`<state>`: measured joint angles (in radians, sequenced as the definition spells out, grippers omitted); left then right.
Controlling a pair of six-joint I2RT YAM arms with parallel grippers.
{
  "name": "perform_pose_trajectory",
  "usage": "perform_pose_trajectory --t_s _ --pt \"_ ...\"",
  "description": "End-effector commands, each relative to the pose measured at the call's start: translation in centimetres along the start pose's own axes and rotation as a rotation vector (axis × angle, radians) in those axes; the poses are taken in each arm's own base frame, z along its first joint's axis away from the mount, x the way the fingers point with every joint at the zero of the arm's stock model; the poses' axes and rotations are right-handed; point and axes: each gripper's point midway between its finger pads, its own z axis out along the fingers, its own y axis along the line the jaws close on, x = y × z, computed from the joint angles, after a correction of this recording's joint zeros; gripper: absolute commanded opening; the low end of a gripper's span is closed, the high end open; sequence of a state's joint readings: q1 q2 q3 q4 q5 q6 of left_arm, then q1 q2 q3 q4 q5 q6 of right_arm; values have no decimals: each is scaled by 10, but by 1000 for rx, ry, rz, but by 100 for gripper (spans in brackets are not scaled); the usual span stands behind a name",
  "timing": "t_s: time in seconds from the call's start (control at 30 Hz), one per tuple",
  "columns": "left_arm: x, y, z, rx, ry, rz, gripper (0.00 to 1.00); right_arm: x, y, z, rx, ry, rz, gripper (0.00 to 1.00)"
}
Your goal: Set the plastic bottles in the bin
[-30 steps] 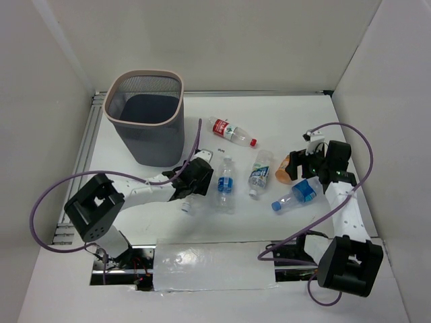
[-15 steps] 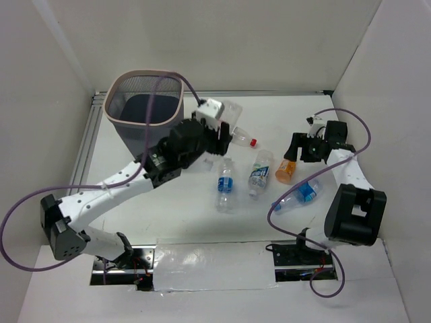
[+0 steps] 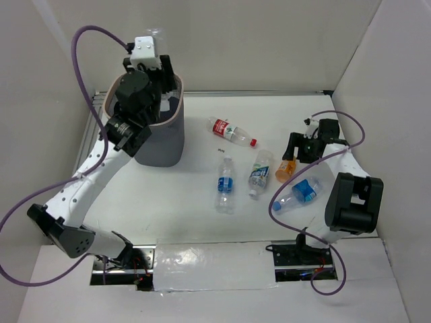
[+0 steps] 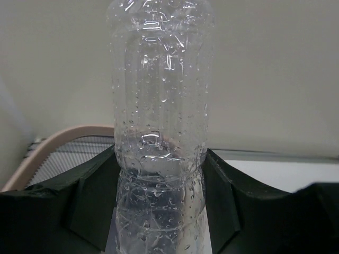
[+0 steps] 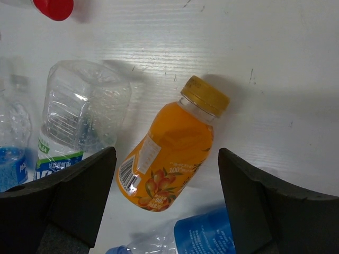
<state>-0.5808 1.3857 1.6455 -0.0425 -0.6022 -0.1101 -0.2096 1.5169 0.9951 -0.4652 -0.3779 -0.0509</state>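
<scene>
The left gripper (image 4: 159,211) has swung up from the table. A second ago it was low beside the near bottles, and half a second ago it was in mid-air with a clear bottle (image 4: 159,106). Now it hangs high at the bin (image 3: 168,145), over its far right rim in the top view. Its jaws are clamped on the lower body of that bottle, which is bare of any label and beaded with droplets inside. The wrist view shows the bin's pale rim just behind and below. This looks like the moment before release, though whether the bottle is squarely over the opening cannot be told.

The right gripper (image 5: 167,174) has drawn in over the orange bottle (image 5: 169,145). Its jaws are spread wide to either side of the bottle and touch nothing (likely the next pick).

Five bottles lie on the table:
- the orange one;
- a red-label bottle (image 3: 229,129) with a red cap;
- a blue-label bottle (image 3: 225,183);
- a white-blue bottle (image 3: 259,173), just beside the orange one;
- a blue bottle (image 3: 300,193), nearest the right arm.

So most of the task remains.

The orange label shows fruit, a barcode and "100%". The white-blue label carries blue lettering too small to read, and the other labels are no clearer.
</scene>
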Motion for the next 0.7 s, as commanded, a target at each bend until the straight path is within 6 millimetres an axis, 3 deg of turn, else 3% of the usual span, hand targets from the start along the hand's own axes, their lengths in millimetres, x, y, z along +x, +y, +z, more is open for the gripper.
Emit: perform_pose_trajectory --t_s 0.0,0.07,0.17,0.23,0.27,0.3,0.33,0.4,0.5,0.57,0.67 --pt "-2 60 25 -241 -56 -48 45 2 0 0 7 3 12 85" --pt "0 86 39 -311 -60 -69 45 4 0 0 7 12 6 85" --pt "21 106 57 -373 -24 -25 52 10 -1 3 7 31 13 85" --pt "26 112 60 -394 -25 -10 65 16 -4 10 7 56 23 85" --pt "40 117 63 -392 1 7 82 21 -2 14 2 76 23 85" --pt "43 124 63 -407 5 3 82 21 -4 15 11 77 22 85" --pt "43 122 65 -394 5 -8 97 25 -5 19 11 96 40 85" --pt "58 121 68 -375 44 3 100 32 -8 26 11 125 51 85" --pt "61 113 68 -342 58 6 100 33 -6 31 8 139 59 85" --pt "52 97 60 -302 48 26 100 33 -8 33 17 144 60 86" --pt "40 47 46 -136 46 71 100 45 -9 43 14 191 78 86"
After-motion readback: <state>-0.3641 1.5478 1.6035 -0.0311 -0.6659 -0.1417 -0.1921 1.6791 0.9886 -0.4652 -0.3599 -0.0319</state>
